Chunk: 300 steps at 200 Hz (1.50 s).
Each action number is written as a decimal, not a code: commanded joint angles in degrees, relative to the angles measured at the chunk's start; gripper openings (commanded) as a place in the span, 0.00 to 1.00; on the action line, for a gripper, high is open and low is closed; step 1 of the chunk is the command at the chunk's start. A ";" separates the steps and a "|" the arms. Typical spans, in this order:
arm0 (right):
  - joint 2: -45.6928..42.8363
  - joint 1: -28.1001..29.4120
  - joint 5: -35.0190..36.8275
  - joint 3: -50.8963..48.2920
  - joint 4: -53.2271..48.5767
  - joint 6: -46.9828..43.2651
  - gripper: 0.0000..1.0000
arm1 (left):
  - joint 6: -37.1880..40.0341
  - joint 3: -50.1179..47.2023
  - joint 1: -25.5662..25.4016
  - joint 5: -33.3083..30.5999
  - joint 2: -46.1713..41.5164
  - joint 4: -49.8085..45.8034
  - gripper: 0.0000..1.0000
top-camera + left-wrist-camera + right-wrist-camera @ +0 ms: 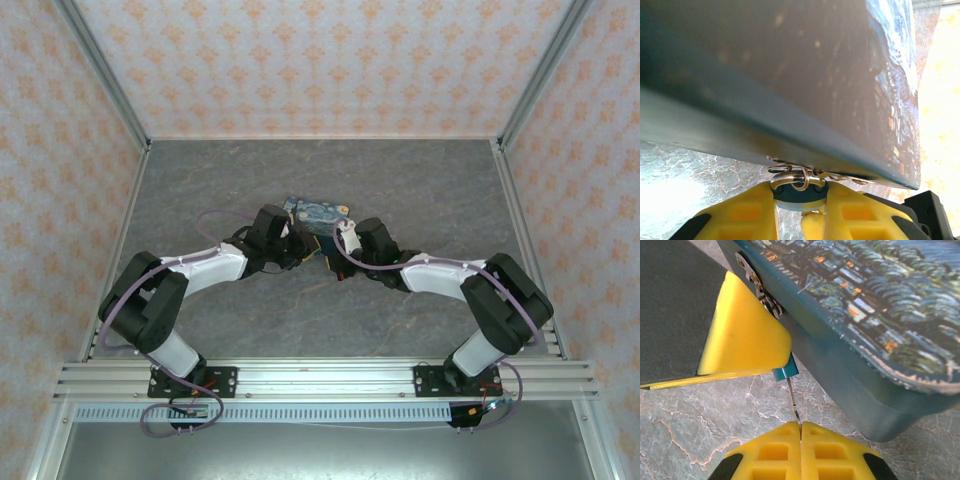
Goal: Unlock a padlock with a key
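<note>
The small teal padlock point(799, 196) is clamped between my left gripper's point(801, 205) yellow fingers point(742, 215), and its metal shackle point(788, 178) hooks into the tin's hasp rings. In the right wrist view a corner of the padlock point(785, 372) sticks out under the left gripper's yellow finger point(745, 335). My right gripper point(801, 428) is shut on the thin silvery key point(794, 404), whose tip reaches the padlock's underside. From above, both grippers meet at the tin's near side, the left gripper point(298, 246) beside the right gripper point(334, 244).
The blue-and-yellow painted tin point(318, 211) lies mid-table, its side wall point(850, 375) close to both grippers. Grey marbled tabletop point(400, 180) surrounds it, patterned walls enclose three sides, and an aluminium rail point(320, 378) runs along the near edge.
</note>
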 commanded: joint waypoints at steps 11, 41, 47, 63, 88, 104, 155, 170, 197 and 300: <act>-0.34 0.39 -0.61 1.35 2.13 0.55 0.00 | -0.76 1.61 -0.54 1.01 -1.55 0.40 0.22; -1.03 0.39 -0.04 0.68 2.17 0.58 0.00 | -0.76 1.44 -0.54 1.01 -1.39 0.38 0.22; -1.07 0.39 0.01 0.47 2.42 0.64 0.00 | -0.76 1.49 -0.54 1.01 -1.40 0.48 0.22; -1.16 0.39 -0.04 0.19 3.21 1.07 0.00 | -0.91 1.37 -0.54 1.09 -1.42 0.49 0.22; -0.96 0.39 -0.24 0.10 4.85 1.68 0.00 | -0.94 1.45 -0.54 1.28 -1.63 0.53 0.22; -0.72 0.39 -0.28 -0.08 6.20 2.01 0.00 | -1.15 1.44 -0.54 1.42 -1.81 0.53 0.22; 1.45 0.39 -1.30 0.47 10.98 2.72 0.00 | -2.40 1.54 -0.80 2.58 -2.10 1.65 0.22; 2.08 0.39 -1.57 0.58 12.76 2.92 0.00 | -2.94 1.55 -0.89 2.72 -2.12 2.23 0.22; 2.53 0.44 -1.33 0.80 14.16 2.36 0.00 | -3.78 1.54 -1.11 3.18 -2.39 3.04 0.22; 2.73 0.39 -4.96 0.34 24.19 10.99 0.00 | -3.87 0.98 -1.39 3.56 -0.61 4.97 0.22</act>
